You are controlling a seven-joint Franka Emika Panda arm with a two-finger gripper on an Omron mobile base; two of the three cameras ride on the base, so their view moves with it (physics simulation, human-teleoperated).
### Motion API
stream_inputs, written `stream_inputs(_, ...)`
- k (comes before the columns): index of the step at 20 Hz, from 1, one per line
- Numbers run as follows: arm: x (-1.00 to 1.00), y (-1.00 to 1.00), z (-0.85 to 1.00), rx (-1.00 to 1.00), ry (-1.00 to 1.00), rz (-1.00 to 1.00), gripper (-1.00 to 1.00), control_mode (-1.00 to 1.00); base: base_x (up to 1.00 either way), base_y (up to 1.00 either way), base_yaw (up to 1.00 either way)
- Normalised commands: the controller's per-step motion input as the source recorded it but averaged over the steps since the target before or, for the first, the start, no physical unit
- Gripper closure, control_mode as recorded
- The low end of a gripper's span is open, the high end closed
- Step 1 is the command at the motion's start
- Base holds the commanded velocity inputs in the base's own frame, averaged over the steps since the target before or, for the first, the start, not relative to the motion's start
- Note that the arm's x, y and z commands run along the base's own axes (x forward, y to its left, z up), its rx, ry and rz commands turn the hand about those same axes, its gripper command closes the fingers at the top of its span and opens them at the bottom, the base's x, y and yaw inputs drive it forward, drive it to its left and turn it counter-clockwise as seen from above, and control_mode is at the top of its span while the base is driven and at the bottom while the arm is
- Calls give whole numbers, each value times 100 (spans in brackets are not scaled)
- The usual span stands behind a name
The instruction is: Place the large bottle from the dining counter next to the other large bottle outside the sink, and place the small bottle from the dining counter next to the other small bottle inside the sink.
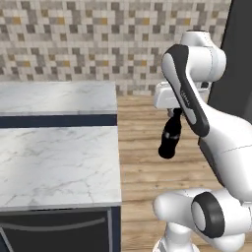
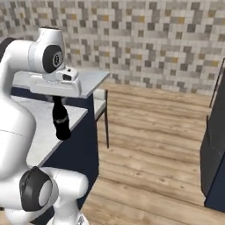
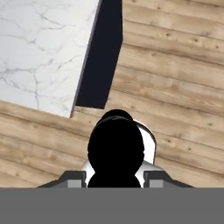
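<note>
My gripper (image 1: 174, 112) is shut on the neck of the large bottle (image 1: 170, 139), a tall glossy near-black one. It hangs upright in the air over the wooden floor. It is just off the right end of the dining counter (image 1: 54, 162), a white marble slab on a navy base. From the right base view the large bottle (image 2: 60, 119) hangs below the gripper (image 2: 59, 99), in front of the dining counter's (image 2: 75, 115) edge. Looking down in the hand view, the large bottle's (image 3: 116, 146) round dark body sits between my fingertips, with the dining counter's (image 3: 43, 48) corner up to the left.
Wooden floor (image 2: 149, 140) stretches right of the counter up to a mosaic-tiled wall (image 1: 74, 44). A stool (image 2: 101, 100) stands at the counter's far end. A tall dark cabinet (image 2: 215, 145) stands at the right. A second marble surface (image 1: 54, 96) lies behind the counter.
</note>
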Motion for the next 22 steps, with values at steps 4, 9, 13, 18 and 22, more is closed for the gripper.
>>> stream_inputs(4,0,0,0,0,0,0,100,100,-43,100,-15)
stream_inputs(9,0,0,0,0,0,0,100,100,-10,100,-25)
stream_inputs(13,0,0,0,0,0,0,100,100,29,96,-43)
stream_inputs(18,0,0,0,0,0,0,100,100,17,85,-44)
stream_inputs(22,0,0,0,0,0,0,100,100,18,58,-11)
